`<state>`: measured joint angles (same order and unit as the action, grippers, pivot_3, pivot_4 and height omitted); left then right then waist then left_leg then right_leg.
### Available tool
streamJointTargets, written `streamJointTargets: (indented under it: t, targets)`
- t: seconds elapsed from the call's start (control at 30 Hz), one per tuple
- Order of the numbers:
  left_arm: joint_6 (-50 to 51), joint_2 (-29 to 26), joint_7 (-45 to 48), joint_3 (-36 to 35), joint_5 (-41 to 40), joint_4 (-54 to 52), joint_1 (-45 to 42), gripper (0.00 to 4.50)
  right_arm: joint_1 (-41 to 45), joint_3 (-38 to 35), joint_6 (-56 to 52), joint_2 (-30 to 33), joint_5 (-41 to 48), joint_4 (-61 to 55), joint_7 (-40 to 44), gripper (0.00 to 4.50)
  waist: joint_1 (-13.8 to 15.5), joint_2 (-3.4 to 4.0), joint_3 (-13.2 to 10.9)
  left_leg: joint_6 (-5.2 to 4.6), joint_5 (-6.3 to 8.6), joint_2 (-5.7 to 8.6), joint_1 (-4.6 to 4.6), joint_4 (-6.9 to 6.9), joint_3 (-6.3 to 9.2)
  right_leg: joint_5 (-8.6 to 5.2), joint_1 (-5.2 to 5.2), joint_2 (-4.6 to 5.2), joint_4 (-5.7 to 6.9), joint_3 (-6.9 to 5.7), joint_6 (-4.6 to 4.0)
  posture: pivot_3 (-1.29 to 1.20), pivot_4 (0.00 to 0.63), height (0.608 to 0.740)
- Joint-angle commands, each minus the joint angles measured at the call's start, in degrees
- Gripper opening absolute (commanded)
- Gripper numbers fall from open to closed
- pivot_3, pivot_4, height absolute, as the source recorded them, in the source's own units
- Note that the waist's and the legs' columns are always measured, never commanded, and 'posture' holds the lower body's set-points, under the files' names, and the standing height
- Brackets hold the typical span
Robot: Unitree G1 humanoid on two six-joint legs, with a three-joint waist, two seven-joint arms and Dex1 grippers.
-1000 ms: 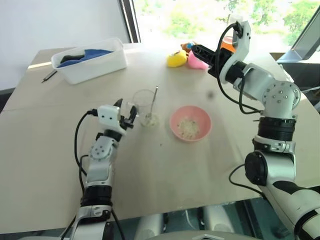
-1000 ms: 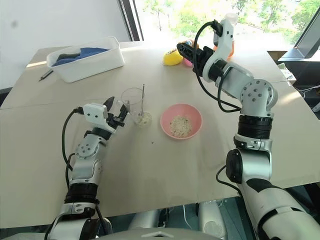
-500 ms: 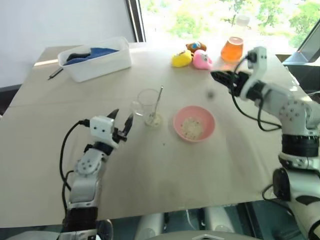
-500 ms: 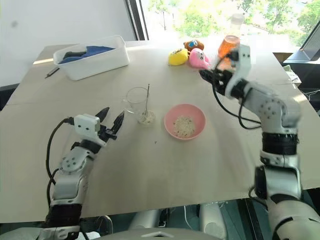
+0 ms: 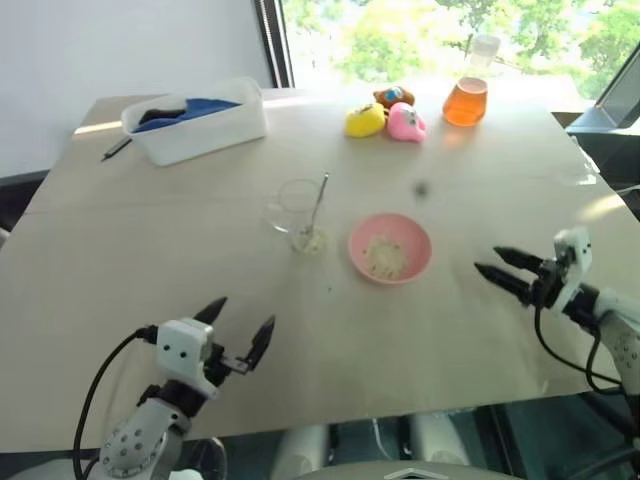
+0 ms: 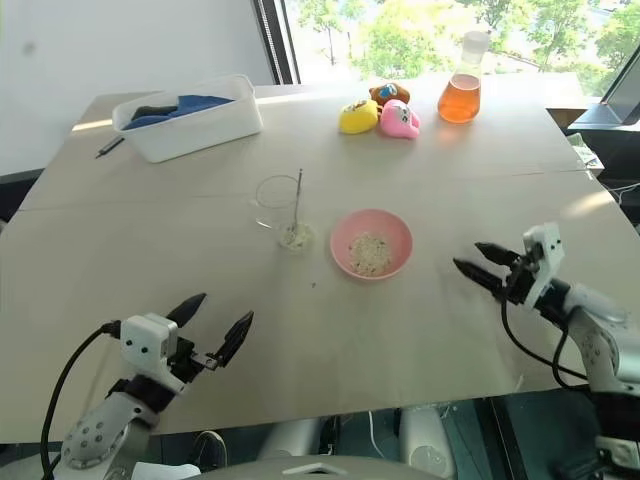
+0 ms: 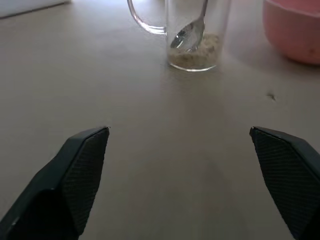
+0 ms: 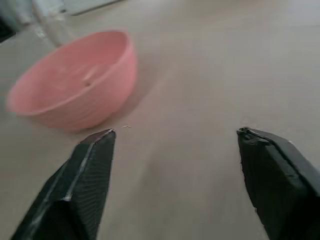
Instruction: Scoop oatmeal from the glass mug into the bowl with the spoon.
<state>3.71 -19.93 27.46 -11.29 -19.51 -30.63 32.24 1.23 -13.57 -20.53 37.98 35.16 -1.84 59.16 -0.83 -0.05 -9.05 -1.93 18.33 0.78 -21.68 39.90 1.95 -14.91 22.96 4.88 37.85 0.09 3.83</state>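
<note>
The glass mug (image 5: 298,208) stands mid-table with the spoon (image 5: 318,203) leaning upright inside it. A little oatmeal (image 7: 195,54) lies at the mug's bottom. Just right of it sits the pink bowl (image 5: 390,247), holding a small heap of oatmeal (image 5: 383,257). My left gripper (image 5: 240,318) hovers near the table's front edge, well short of the mug, open and empty. My right gripper (image 5: 488,260) is low over the table to the right of the bowl, pointing toward it, open and empty. The right wrist view has the bowl (image 8: 75,85) ahead of the spread fingers.
A white tub (image 5: 195,122) with blue cloth stands at the back left, a dark pen (image 5: 115,148) beside it. Yellow (image 5: 364,121) and pink (image 5: 405,122) toys and a flask of orange liquid (image 5: 465,95) line the far edge.
Both arms pulled back toward the near edge. The right arm came down from over the toys to low beside the bowl. Both grippers spread wider. The camera also shifted.
</note>
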Motion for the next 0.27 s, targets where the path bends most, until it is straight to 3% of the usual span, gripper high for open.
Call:
streamJointTargets:
  t: [0.03, 0.27]
  targets:
    - [-0.2, -1.3, 2.4, 0.6, -0.5, -2.9, 2.8, 4.5, -2.7, -0.6, 5.4, 0.4, -1.6, 0.0, 4.3, 4.41, 0.1, 0.01, 0.0, -0.01, 0.0, 0.0, 0.06, 0.0, 0.02, 0.0, -0.13, 0.01, -0.05, -0.04, 0.0, 0.0, 0.15, 0.74]
    - [-0.9, -2.0, 1.0, 0.1, 3.1, -1.6, 2.4, 4.5, -3.9, -1.5, 10.9, 0.8, -3.1, 6.2, 8.3, 4.41, 0.2, 0.0, 0.0, -0.03, 0.02, 0.02, 0.18, 0.01, 0.02, 0.0, -0.28, -0.01, -0.13, -0.01, 0.0, 0.0, 0.15, 0.74]
